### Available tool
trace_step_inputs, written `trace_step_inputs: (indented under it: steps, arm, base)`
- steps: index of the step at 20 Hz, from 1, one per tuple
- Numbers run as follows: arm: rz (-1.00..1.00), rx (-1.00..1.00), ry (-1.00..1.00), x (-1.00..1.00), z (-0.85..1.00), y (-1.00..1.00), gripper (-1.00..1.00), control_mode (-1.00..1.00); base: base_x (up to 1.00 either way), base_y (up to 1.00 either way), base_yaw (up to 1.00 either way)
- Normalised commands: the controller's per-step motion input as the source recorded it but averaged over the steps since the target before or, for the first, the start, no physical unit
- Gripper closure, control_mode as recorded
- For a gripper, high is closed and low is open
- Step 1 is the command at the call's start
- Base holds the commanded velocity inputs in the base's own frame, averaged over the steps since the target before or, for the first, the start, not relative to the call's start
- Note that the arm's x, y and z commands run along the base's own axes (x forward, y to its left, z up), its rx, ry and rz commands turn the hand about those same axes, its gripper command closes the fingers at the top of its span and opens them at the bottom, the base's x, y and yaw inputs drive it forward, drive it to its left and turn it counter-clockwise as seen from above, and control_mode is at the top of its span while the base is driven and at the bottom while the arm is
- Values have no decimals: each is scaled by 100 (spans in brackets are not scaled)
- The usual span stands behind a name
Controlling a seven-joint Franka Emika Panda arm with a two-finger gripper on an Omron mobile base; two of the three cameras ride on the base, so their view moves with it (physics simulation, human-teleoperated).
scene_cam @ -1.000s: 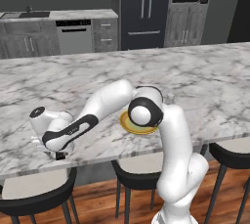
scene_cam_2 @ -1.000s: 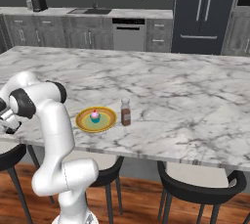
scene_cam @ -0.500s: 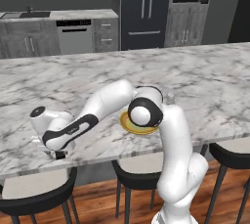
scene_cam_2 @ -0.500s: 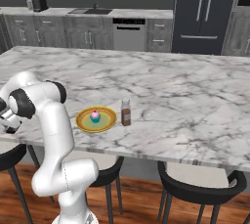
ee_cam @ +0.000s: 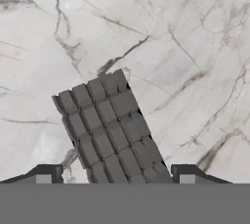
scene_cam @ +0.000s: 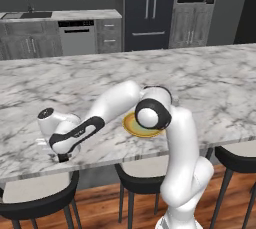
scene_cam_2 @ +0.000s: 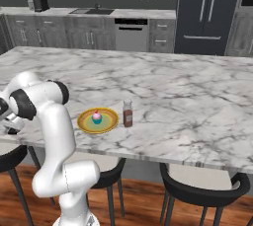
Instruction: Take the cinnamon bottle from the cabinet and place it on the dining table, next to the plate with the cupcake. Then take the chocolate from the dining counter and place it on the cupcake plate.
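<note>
In the hand view we see the chocolate (ee_cam: 108, 132) run down out of the frame's bottom centre, so its near end is cut off, and the fingers (ee_cam: 45, 174) show as mere stubs at lower left and lower right; we cannot tell whether they touch the bar. In the left base view the arm (scene_cam: 150, 115) at centre covers most of the plate (scene_cam: 131, 125), hiding what lies on it. In the right base view the gripper (scene_cam_2: 11, 130) sits at the left edge, partly cut off, its jaws too small to read. The bottle (scene_cam_2: 128, 114) label there is too small to read.
</note>
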Motion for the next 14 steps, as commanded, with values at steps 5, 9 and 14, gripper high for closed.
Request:
trace_step_inputs:
  steps: [5, 9, 14]
  arm:
    - [2, 17, 0, 3, -14, -58, -100, -100]
    - [0, 9, 0, 26, -69, -35, -100, -100]
    - [0, 9, 0, 18, -72, -34, -100, -100]
  base:
    - [0, 0, 0]
    - [0, 0, 0]
    - [0, 0, 0]
